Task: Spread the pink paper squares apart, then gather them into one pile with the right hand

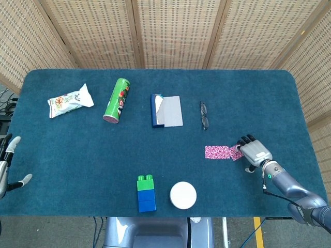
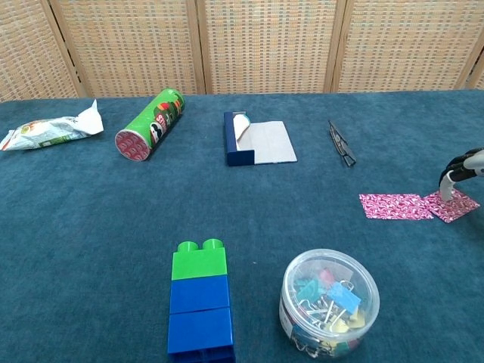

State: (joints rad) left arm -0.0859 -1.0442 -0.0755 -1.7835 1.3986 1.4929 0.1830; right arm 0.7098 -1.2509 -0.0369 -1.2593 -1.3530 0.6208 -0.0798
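Woven screens stand behind the teal felt counter (image 1: 258, 93). From the head view, my right hand (image 1: 252, 153) presses fingertips on the pink patterned paper squares (image 1: 223, 152), grasping nothing; left hand (image 1: 7, 165) hangs released. Chest view: one square sits tilted, barely apart, so spreading has only begun. Folded black glasses (image 2: 342, 143) lie near.

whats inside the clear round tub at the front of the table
The clear tub holds binder clips, blue, pink and yellow ones visible through its wall. Those lower in the heap are covered. The head view shows only its white lid.
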